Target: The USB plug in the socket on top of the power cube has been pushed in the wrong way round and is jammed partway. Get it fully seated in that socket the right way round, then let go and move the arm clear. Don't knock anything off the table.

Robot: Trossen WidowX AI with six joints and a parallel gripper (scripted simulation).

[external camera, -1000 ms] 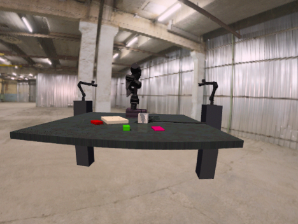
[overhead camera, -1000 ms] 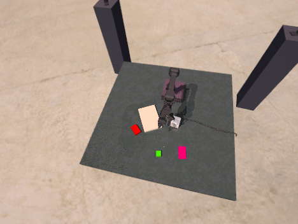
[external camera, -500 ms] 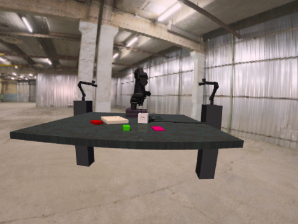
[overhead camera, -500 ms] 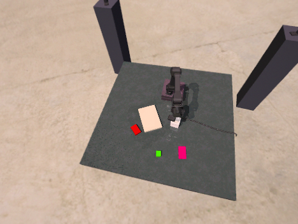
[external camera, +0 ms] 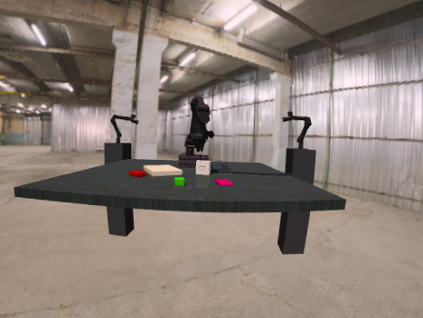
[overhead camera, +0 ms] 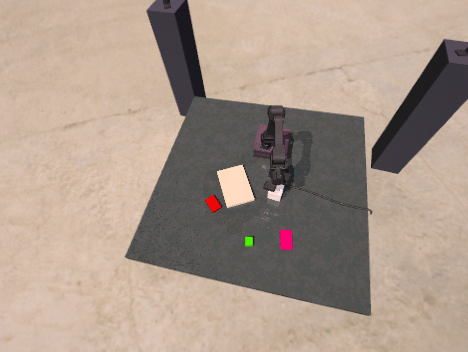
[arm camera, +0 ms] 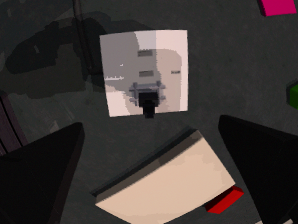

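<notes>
The white power cube (overhead camera: 274, 195) (external camera: 203, 168) (arm camera: 172, 95) stands on the dark table, with slots on its top face. The dark USB plug (arm camera: 148, 99) stands up from the cube's top near one edge in the wrist view, with a grey outline around its base. How deep it sits and which way round it is cannot be told. My gripper (arm camera: 153, 126) is wide open and empty above the cube. In the wrist view the plug and cube lie beyond the line between the fingertips. In the top view the arm partly covers the cube.
A beige slab (overhead camera: 235, 186) (external camera: 163, 170) (arm camera: 165, 180) lies beside the cube, with a red block (overhead camera: 213, 203) (external camera: 137, 173) (arm camera: 225, 200) beyond it. A green cube (overhead camera: 249, 241) (external camera: 179, 182) and a pink block (overhead camera: 286, 239) (external camera: 224, 182) lie further out. A dark cable (overhead camera: 330, 197) runs to the table edge.
</notes>
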